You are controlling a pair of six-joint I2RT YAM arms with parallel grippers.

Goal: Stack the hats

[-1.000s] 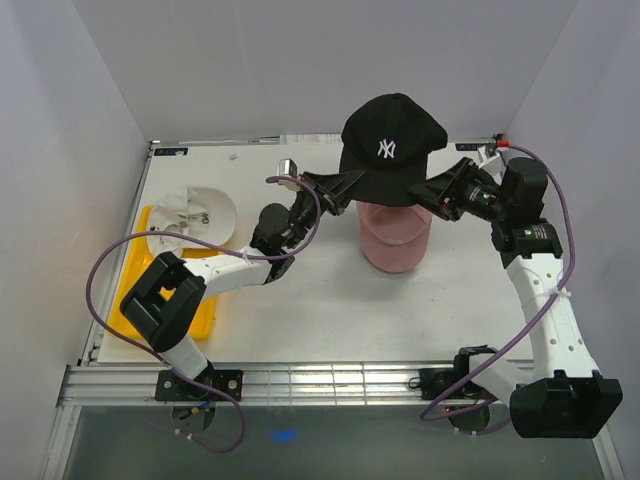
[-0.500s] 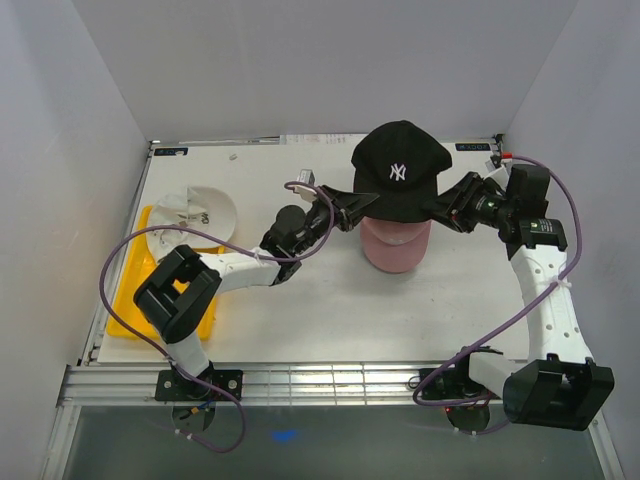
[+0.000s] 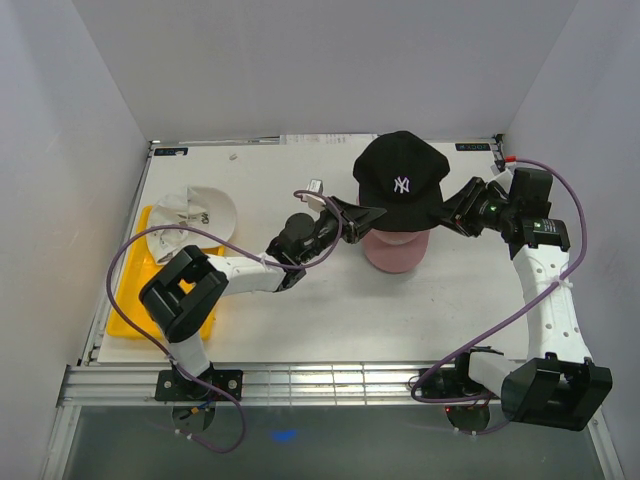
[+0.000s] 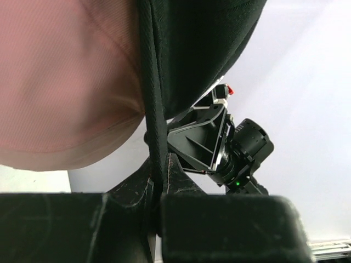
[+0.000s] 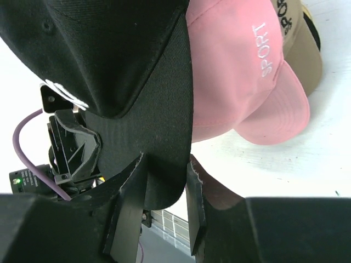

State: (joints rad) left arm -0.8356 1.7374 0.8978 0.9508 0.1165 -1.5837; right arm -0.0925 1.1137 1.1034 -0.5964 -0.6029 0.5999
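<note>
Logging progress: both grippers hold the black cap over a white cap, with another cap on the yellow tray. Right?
No: beneath the black cap is a pink cap, not white; the right wrist view shows it. The rest is right.

Black cap point(image 3: 400, 180): lower than a second ago, brought down and a little rightward in the top view, and looking smaller.
Pink cap point(image 3: 396, 252): more of its crown is now covered, with only the near part showing.
Left gripper point(image 3: 370, 213): has shifted right and down-frame with the cap's edge.
Right gripper point(image 3: 441, 211): has dropped down-frame too.
</note>
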